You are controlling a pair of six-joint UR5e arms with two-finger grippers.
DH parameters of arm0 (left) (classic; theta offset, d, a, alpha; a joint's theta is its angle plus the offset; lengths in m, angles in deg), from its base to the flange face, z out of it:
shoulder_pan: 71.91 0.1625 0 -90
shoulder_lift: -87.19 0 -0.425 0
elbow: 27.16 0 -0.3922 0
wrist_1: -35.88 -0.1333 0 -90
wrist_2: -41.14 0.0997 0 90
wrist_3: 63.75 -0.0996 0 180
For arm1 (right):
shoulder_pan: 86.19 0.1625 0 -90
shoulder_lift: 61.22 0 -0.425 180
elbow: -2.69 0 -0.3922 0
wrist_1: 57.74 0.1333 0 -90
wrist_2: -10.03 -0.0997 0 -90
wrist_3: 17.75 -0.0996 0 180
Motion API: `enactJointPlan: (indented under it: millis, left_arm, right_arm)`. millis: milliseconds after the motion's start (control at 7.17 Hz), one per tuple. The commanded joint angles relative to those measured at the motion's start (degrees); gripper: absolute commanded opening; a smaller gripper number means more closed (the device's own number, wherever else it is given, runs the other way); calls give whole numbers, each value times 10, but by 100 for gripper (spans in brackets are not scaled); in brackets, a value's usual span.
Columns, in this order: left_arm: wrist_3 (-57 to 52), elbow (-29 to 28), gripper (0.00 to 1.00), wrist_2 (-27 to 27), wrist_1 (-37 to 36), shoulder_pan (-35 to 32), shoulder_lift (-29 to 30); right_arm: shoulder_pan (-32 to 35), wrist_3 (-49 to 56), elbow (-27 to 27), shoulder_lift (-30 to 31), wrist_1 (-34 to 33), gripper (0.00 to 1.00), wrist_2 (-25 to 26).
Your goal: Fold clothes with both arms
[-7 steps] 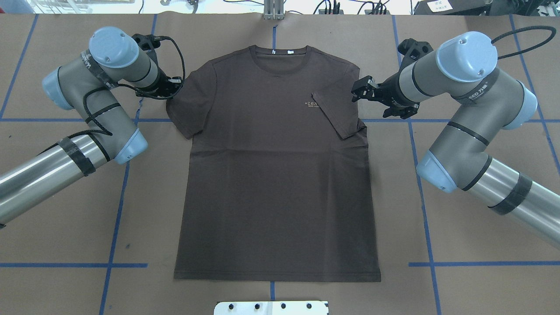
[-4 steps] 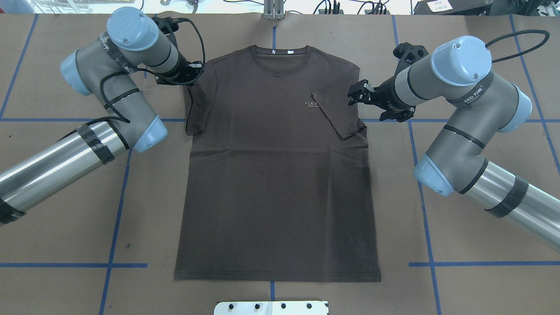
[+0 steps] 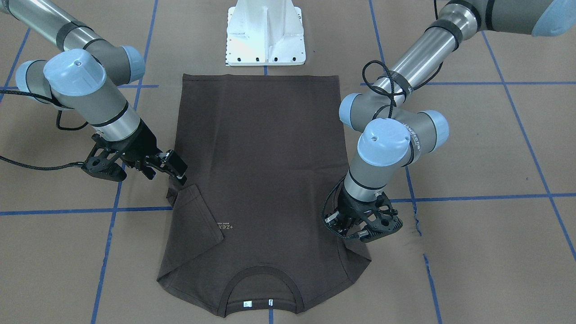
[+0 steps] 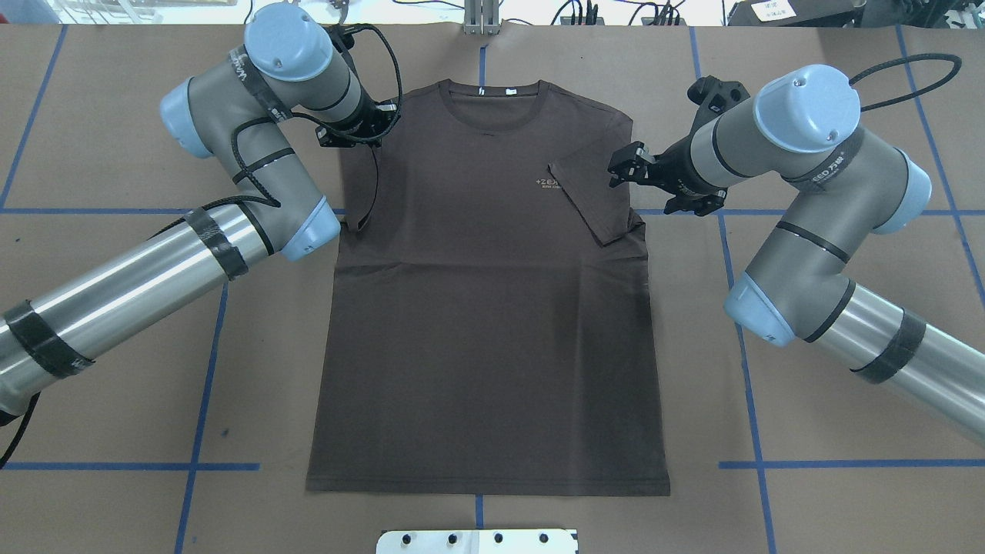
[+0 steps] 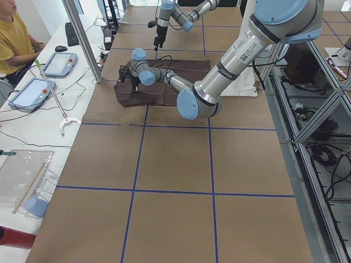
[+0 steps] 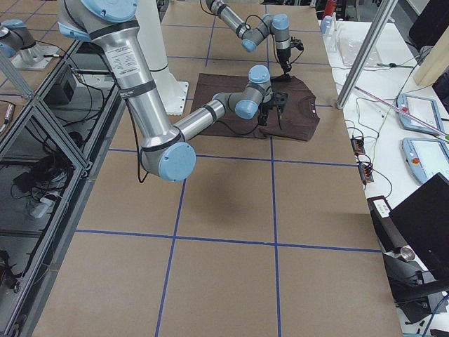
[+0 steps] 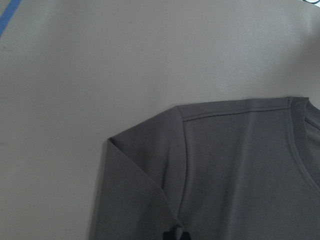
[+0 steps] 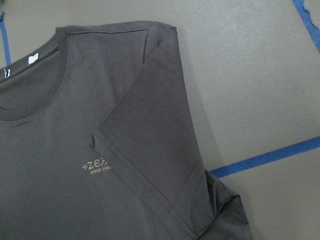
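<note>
T-shirt (image 4: 492, 323): dark brown, spread flat and face up in the middle of the surface (image 4: 846, 508). The collar (image 4: 496, 92) is at the far edge from the robot and the hem at the near edge.
Right sleeve (image 4: 592, 192): lies folded inward across the chest. Its cuff edge touches the small pale logo (image 4: 548, 182).
Left sleeve (image 7: 135, 185): drawn up and turned in over the shoulder area. One edge hangs in a narrow strip down the shirt's side.
Left gripper (image 4: 373, 132): over the left shoulder of the shirt. The fingers (image 7: 173, 234) are pressed together on the sleeve fabric, with only their black tips showing at the bottom of the wrist view.
Right gripper (image 4: 622, 165): just beside the folded right sleeve, at the shirt's edge. The fingers are spread, with nothing between them.
Surface: brown covering marked off by blue tape lines (image 4: 204, 369).
Neck labels (image 4: 512, 91): small and white, inside the collar.
</note>
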Motion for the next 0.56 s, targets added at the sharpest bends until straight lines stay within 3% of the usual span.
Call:
enactJointPlan:
  millis: [0,139,418]
  left_arm:
    - [-3,-4,72,2,2,11,2]
    - [1,9,77,2,9,15,0]
    - [26,178,80,1,5,36,-101]
  right_arm:
    - [0,0,-3,-1,0,100,0]
    - [-1,-1,-1,-1,0,100,0]
    - [-20,-2,12,-1,-2,100,2]
